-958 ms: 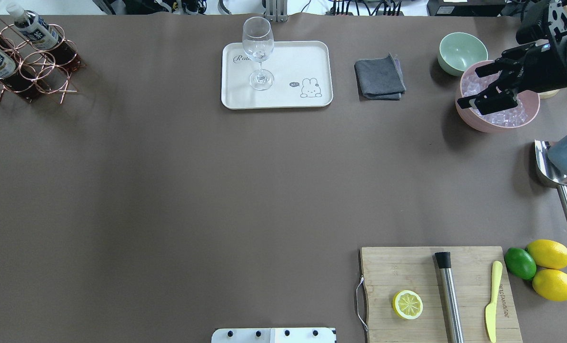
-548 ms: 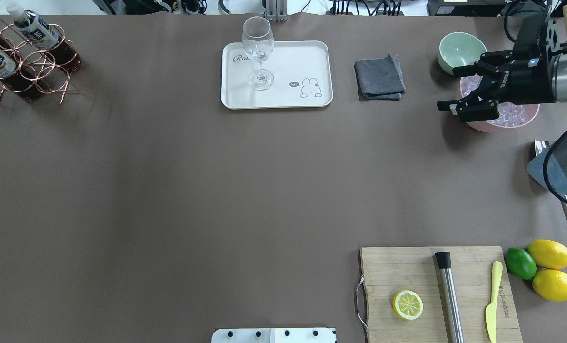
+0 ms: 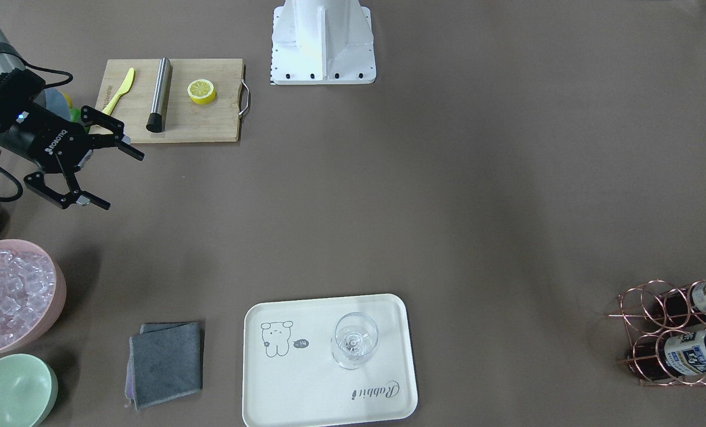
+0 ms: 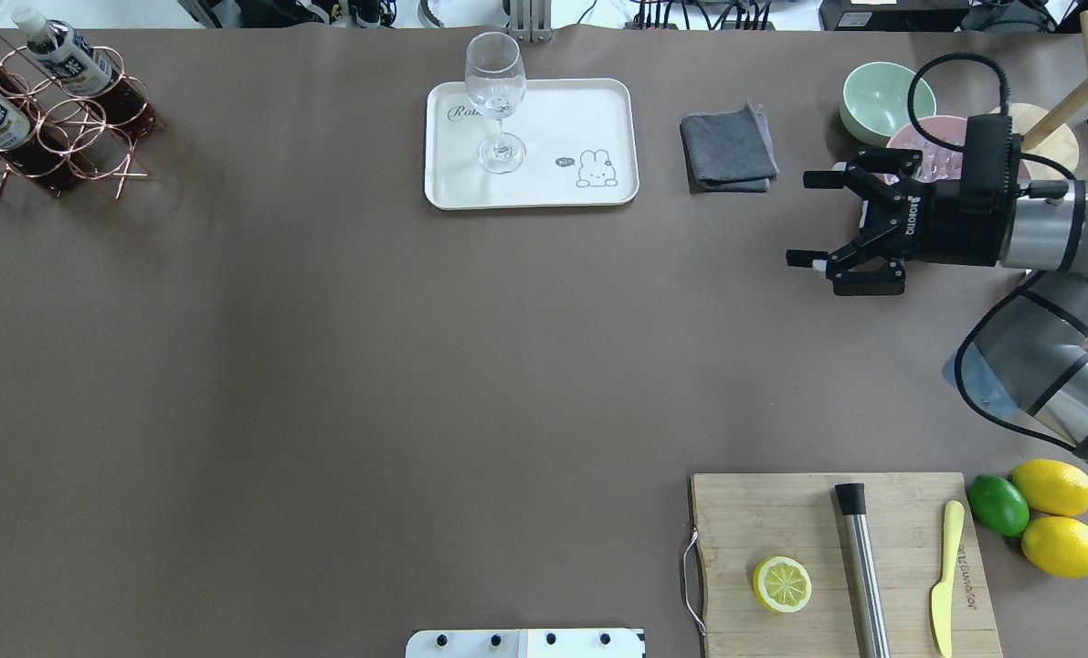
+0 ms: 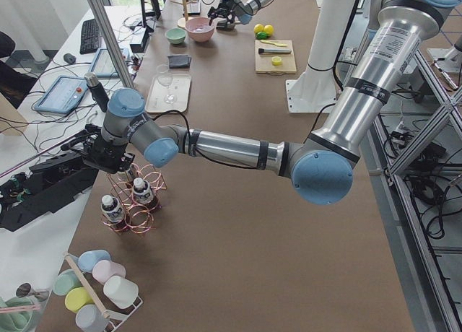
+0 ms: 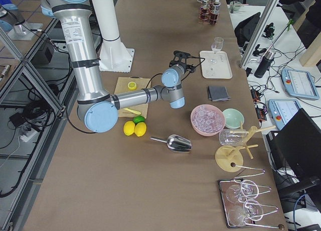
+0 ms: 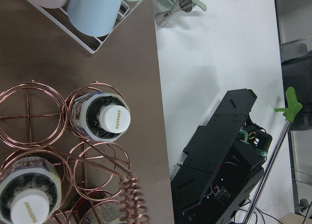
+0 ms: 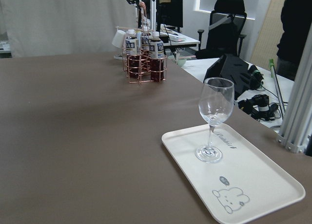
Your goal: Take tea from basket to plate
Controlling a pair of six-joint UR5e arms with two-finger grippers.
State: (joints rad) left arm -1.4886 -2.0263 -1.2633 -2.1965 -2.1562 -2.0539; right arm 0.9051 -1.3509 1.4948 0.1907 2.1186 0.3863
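At the far end the left end effector [image 5: 101,157] hangs just above the basket [image 4: 67,128], with the tea [image 7: 113,118] right beneath it, all three bottles in their rings. Its fingers are apart. The plate [image 4: 580,110], well away from it, carries only a glass [image 4: 495,82]. The right end effector [image 4: 800,219], spread wide and empty, has swung off the ice bowl [image 4: 932,137] behind it, towards the cloth [image 4: 728,148]. I reckon no tea has been lifted yet.
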